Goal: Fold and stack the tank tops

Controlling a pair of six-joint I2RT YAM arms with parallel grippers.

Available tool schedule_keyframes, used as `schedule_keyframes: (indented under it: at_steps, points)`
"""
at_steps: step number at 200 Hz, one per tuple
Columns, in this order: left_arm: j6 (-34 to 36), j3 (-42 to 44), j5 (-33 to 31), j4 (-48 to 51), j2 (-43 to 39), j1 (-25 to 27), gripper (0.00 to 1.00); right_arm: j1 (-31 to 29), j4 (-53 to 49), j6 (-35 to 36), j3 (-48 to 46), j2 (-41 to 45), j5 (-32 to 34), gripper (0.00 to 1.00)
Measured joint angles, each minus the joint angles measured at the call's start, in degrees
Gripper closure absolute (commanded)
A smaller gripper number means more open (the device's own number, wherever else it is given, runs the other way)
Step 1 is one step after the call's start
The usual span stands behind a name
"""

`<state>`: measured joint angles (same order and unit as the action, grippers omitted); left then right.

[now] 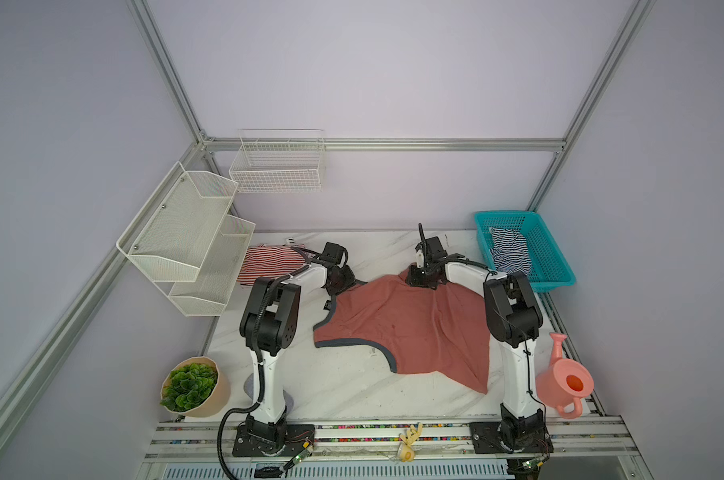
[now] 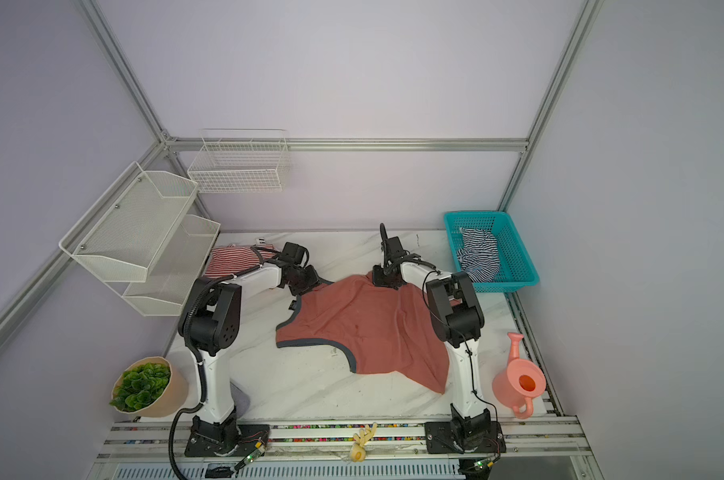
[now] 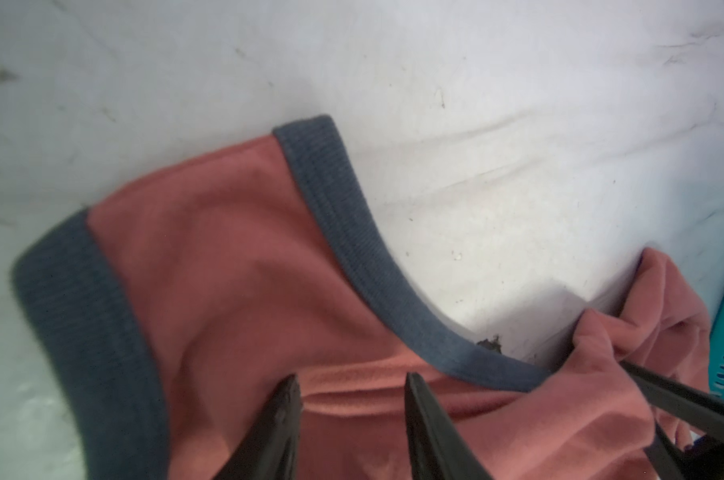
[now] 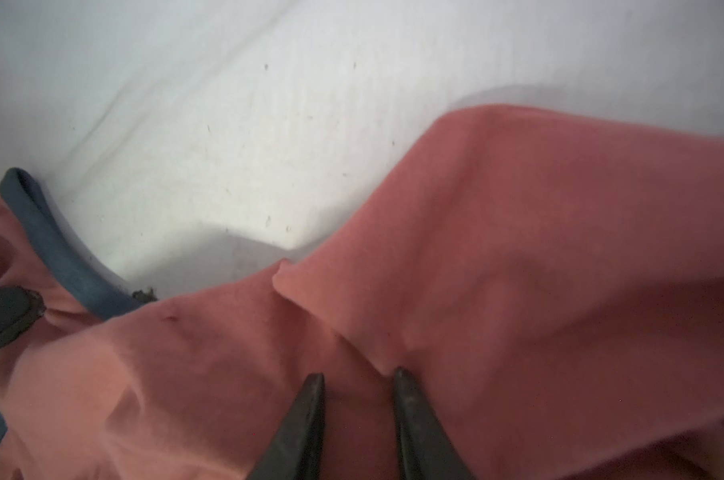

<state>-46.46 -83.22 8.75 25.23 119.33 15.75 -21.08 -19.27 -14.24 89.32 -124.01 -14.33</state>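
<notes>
The left claw (image 3: 352,382) pinches a fold of the salmon tank top (image 1: 406,328) beside its grey neck trim, and the right claw (image 4: 358,378) is part open at the same top's upper edge. It lies spread across the worktop (image 1: 352,395); a red-striped tank top (image 1: 268,259) sits left of centre, a navy-striped tank top (image 1: 509,249) in the teal basket (image 1: 555,257) at right.

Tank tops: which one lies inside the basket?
The navy-and-white striped tank top, crumpled in the turquoise plastic basket. The salmon-red tank top and the red-and-white striped tank top lie on the white marbled table.
</notes>
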Motion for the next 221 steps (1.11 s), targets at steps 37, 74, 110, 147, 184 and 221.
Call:
schedule_keyframes:
  at_steps: [37,74,110,147,184,221]
  points:
    - [-1.0,3.5,0.0,-2.8,-1.7,-0.6,0.57,-0.3,2.3,0.1,-5.6,3.5,0.4,0.64]
    - [-1.1,6.0,0.0,-4.9,-3.0,-1.1,0.57,-0.3,5.4,0.6,-12.0,7.6,0.6,0.59]
    - [-1.6,8.3,-0.6,-6.5,-4.2,-1.6,0.57,-0.3,6.6,1.8,-17.7,11.5,2.1,0.56]
    - [-2.5,9.7,-1.4,-6.4,-5.3,-3.7,0.57,-0.1,8.7,3.0,-21.0,13.3,2.6,0.54]
    - [-2.5,10.9,-1.7,-6.5,-6.2,-4.3,0.57,-0.1,9.8,3.4,-21.7,13.5,2.7,0.54]
    - [-2.6,12.2,-1.8,-6.3,-7.3,-5.0,0.57,-0.2,10.7,3.4,-21.6,13.1,2.8,0.54]
